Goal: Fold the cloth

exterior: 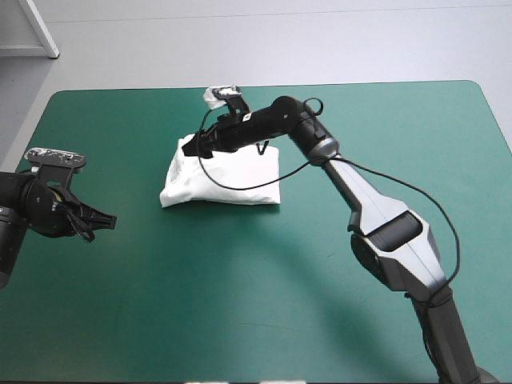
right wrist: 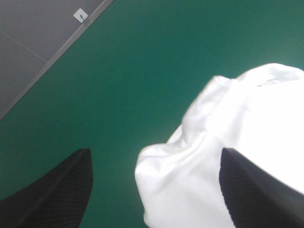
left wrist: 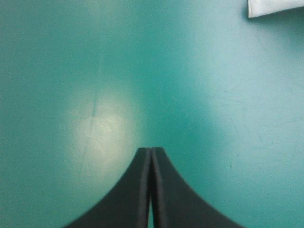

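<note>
White fabric, the T-shirt, lies as a folded bundle on the teal-green cover of the counter, toward the far edge. The right hand hangs over the bundle's left edge, its arm reaching across the bundle from the right; in the right wrist view that hand stands wide, its two black fingers well apart and gripping nothing; one finger is over bare cover, the other over the white cloth; a rounded, creased corner of the bundle lies between them and just ahead; whether either finger touches the cloth I cannot tell.

The left hand is well apart from the T-shirt, near the counter's left edge and on the near side of the bundle; its fingers are pressed together into one pointed arch, with nothing held; bare cover lies under and ahead of it, with a pale patch of glare just beside the fingertips; a white corner of the T-shirt shows far ahead of this hand, off to one side.
</note>
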`<control>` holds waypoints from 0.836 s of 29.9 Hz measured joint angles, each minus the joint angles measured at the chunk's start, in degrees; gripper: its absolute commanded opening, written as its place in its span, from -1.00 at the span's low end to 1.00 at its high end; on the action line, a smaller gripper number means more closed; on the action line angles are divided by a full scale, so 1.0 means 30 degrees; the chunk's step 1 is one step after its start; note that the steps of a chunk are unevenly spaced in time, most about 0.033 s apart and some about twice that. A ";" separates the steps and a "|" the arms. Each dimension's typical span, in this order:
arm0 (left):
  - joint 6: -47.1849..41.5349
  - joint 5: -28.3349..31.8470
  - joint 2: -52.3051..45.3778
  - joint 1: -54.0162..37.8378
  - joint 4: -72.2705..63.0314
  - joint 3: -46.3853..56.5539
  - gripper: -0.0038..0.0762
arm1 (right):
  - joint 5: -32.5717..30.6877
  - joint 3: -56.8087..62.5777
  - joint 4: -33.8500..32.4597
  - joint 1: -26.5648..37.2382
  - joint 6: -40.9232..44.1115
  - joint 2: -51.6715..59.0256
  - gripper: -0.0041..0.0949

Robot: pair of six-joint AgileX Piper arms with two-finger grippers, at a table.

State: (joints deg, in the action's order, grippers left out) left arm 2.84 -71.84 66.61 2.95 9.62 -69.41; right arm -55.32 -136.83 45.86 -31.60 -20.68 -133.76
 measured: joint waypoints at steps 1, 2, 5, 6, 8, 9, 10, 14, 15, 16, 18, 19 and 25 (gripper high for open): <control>-0.0089 0.0000 0.0000 -0.0015 -0.0151 0.0000 -0.92 | -0.0512 -0.0036 -0.0321 0.0279 0.0274 0.0267 0.37; -0.0169 0.0000 0.0000 -0.0035 -0.0286 0.0000 -0.92 | -0.1218 -0.0035 -0.0788 0.0648 0.0658 0.0595 0.35; -0.0320 0.0000 0.0000 -0.0035 -0.0740 0.0000 -0.92 | -0.3484 -0.0185 -0.2633 0.1744 0.1890 0.1332 0.31; -0.0364 0.0000 0.0000 -0.0035 -0.0930 0.0000 -0.92 | -0.4182 -0.0186 -0.3290 0.2068 0.2399 0.1493 0.31; -0.0414 0.0000 -0.0017 -0.0035 -0.1250 0.0000 -0.92 | -0.4942 -0.0091 -0.4531 0.2608 0.3575 0.1656 0.31; -0.0414 0.0000 -0.0016 -0.0035 -0.1458 0.0000 -0.92 | -0.5009 0.0100 -0.4959 0.2775 0.4001 0.1728 0.31; -0.0414 0.0000 -0.0016 -0.0035 -0.1667 0.0000 -0.92 | -0.5047 0.0407 -0.5337 0.2936 0.4223 0.1808 0.31; -0.0414 0.0141 -0.0016 -0.0049 -0.2509 0.0000 -0.92 | -0.5132 0.2921 -0.6783 0.3328 0.4663 0.2285 0.31; -0.0418 0.0141 -0.0016 -0.0055 -0.2614 0.0000 -0.92 | -0.5156 0.3755 -0.6921 0.3379 0.4681 0.2384 0.31; -0.0418 0.0176 -0.0016 -0.0055 -0.2700 0.0000 -0.92 | -0.5156 0.4558 -0.6922 0.3420 0.4621 0.2470 0.31; -0.0454 0.0219 -0.0016 -0.0055 -0.2858 0.0000 -0.92 | -0.5156 0.5954 -0.6789 0.3441 0.4176 0.2492 0.31; -0.0476 0.0219 -0.0016 -0.0055 -0.2928 0.0000 -0.92 | -0.5088 0.6451 -0.6638 0.3441 0.3967 0.2492 0.31; -0.0476 0.0276 -0.0016 -0.0055 -0.3063 0.0000 -0.92 | -0.2985 0.8252 -0.4620 0.3441 0.2493 0.2506 0.31</control>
State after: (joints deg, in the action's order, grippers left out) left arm 1.41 -71.01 66.56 2.79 0.43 -69.41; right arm -64.28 -112.08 32.00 -21.28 -13.20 -126.24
